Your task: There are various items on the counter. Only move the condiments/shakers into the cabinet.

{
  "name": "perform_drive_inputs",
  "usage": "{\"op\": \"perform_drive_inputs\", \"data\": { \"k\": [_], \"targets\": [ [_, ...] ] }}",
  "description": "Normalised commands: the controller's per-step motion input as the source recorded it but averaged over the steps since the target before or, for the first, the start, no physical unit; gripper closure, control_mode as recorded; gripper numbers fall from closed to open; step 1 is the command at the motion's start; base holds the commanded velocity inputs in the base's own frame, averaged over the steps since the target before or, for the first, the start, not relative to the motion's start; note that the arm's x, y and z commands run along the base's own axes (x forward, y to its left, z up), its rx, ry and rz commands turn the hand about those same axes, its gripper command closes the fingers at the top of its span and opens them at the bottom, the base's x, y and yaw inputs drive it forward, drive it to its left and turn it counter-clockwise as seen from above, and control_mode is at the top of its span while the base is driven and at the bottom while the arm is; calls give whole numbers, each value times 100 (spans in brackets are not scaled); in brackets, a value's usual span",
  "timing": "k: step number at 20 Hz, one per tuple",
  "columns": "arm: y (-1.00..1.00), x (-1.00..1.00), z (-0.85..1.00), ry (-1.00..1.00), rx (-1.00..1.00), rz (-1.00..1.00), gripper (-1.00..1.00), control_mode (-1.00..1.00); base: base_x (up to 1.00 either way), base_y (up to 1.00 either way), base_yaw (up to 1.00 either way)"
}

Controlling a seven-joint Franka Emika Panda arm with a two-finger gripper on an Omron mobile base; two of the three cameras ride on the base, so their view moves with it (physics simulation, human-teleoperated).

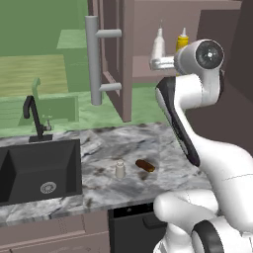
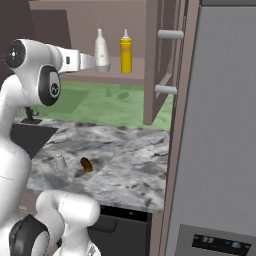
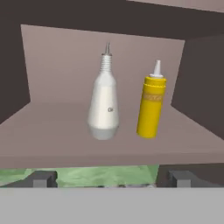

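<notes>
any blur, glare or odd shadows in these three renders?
Left base view: soft and low-res, flat light, faint shadows under the shaker and brown lump on the counter. Right base view: same softness, no glare on the grey panel at the right. Hand view: sharpest; white bottle and yellow bottle evenly lit on the cabinet shelf, side walls dark.

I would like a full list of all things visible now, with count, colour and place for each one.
white bottle: 1, white, cabinet shelf, upright
yellow squeeze bottle: 1, yellow, shelf, beside the white bottle
shaker: 1, grey-white, counter
brown lump: 1, brown, counter, beside the shaker
cabinet: 1, brownish-mauve, above the counter, door open
counter: 1, grey-white marbled
sink: 1, black, set in the counter
faucet: 1, black, behind the sink
gripper: 1, dark fingers, open, before the shelf
</notes>
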Motion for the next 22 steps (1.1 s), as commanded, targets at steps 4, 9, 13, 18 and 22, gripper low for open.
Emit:
{"op": "perform_drive_inputs", "data": {
  "k": [4,9,13,18,22],
  "targets": [
    [14,-100,-71,0,0,0,-100,-100,0,0,0],
    [1,-100,-84,5,0,4,-100,-100,0,0,0],
    [-11,-81,-79,13,0,10,-100,-100,0,0,0],
    [-6,-63,-95,23,3,11,-100,-100,0,0,0],
    [1,-15,-87,34,10,20,-100,-100,0,0,0]
  ]
}}
